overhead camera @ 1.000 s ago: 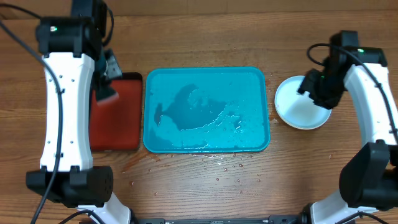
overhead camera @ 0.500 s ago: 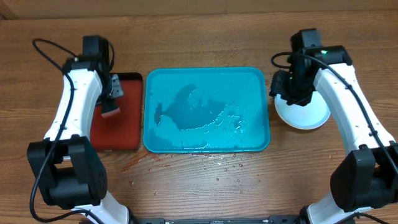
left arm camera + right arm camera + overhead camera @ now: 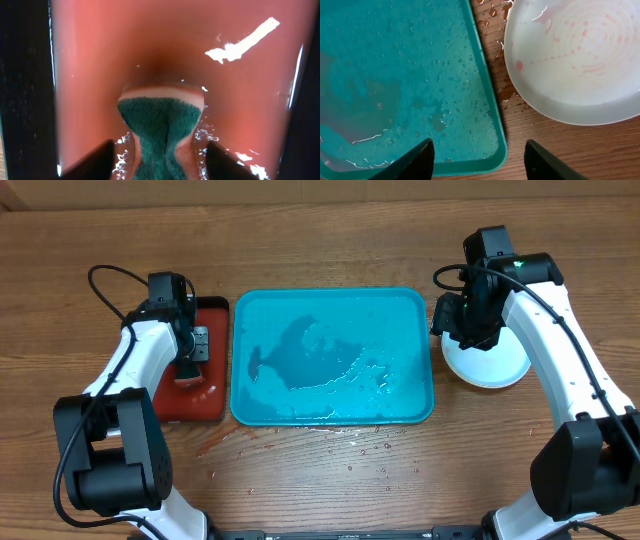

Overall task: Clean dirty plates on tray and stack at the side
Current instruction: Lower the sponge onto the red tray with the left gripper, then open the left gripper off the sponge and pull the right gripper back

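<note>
Left end effector [image 3: 165,162] is over the small red tray [image 3: 168,406], fingers open around a sponge [image 3: 162,120]. It's the green scrubby kind with a pinkish-orange foam layer, and it has an hourglass shape. The red tray under it is wet and shiny. I can't tell for sure whether the sponge is actually touching it.

The big cyan tray [image 3: 330,305] sits in the middle of the counter [image 3: 330,490] with nothing on it except water pooled and beaded across the bottom.

The plate [image 3: 500,365] is off the tray, on the counter just beside its right edge. It's white, and up close in the right wrist view you can see faint pink smears and specks on it. I can't tell from here if more plates are stacked under it.

Right end effector [image 3: 479,161] hangs over the gap between the tray's rim and the plate, fingers [image 3: 415,162] spread wide and holding nothing.

There are water drops [image 3: 365,446] scattered on the wood along the tray's front edge, plus a few more [image 3: 496,11] between the tray and the plate.
</note>
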Controlling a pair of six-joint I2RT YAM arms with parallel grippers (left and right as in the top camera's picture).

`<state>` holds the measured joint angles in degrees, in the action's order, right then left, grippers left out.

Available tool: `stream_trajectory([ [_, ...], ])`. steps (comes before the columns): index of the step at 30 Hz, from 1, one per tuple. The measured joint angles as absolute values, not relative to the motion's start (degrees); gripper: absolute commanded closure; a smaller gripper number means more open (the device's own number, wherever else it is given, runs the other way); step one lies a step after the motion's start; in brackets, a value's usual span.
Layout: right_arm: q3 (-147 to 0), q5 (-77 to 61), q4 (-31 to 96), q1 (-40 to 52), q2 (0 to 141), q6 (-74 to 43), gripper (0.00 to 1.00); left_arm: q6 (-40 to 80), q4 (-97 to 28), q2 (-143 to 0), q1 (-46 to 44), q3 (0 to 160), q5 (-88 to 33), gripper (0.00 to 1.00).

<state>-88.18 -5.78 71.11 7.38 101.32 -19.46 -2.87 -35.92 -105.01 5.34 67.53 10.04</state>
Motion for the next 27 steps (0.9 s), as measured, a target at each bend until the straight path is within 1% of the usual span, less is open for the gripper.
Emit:
stream_trajectory([
  [2, -88.18, -5.76, 70.89, 7.38, 101.32, -19.46, 0.42, -3.29, -35.97, -105.01, 5.34, 67.59, 10.02, 0.16],
  [4, -88.18, -5.76, 70.54, 7.38, 101.32, -19.44, 0.45, -3.38, -37.10, -105.01, 5.34, 68.16, 10.02, 0.15],
  [8, -88.58, -5.80, 71.16, 7.38, 101.32, -18.90, 0.56, -3.33, -45.17, -104.99, 5.21, 74.08, 10.02, 0.13],
  [9, -89.08, -5.80, 71.53, 7.38, 101.32, -18.85, 0.57, -3.29, -47.33, -104.81, 5.04, 76.36, 9.96, 0.11],
  [10, -90.02, -5.80, 71.75, 7.38, 101.19, -18.63, 0.57, -3.20, -49.65, -104.53, 4.82, 78.61, 9.91, 0.04],
  [11, -90.87, -5.80, 71.75, 7.38, 101.06, -18.48, 0.57, -3.25, -52.16, -104.01, 4.40, 81.08, 9.87, 0.00],
  [14, -94.94, -5.78, 72.44, 7.38, 99.09, -17.69, 0.43, -1.89, -57.47, -101.10, 2.24, 88.03, 9.67, 0.00],
  [15, -96.36, -5.74, 72.88, 7.38, 98.00, -17.30, 0.36, -1.43, -58.17, -99.85, 1.34, 90.00, 9.61, 0.00],
  [16, -98.10, -5.61, 73.80, 7.38, 96.55, -17.04, 0.27, -1.13, -58.19, -98.52, 0.40, 91.68, 9.58, 0.00],
  [17, -100.05, -5.45, 74.78, 7.38, 95.02, -16.99, 0.12, -0.80, -57.80, -97.23, -0.51, 93.06, 9.58, 0.00],
  [18, -102.06, -5.13, 75.61, 7.38, 93.30, -16.69, 0.00, -0.45, -57.32, -96.03, -1.26, 94.15, 9.58, 0.00],
  [23, -111.39, -3.81, 79.66, 7.38, 83.02, -15.79, 0.00, 0.08, -56.62, -93.12, -3.36, 95.77, 9.39, 0.00],
  [27, -113.71, -3.55, 80.16, 7.38, 74.43, -15.73, 0.00, 0.10, -56.66, -94.30, -3.36, 95.77, 9.39, 0.00],
])
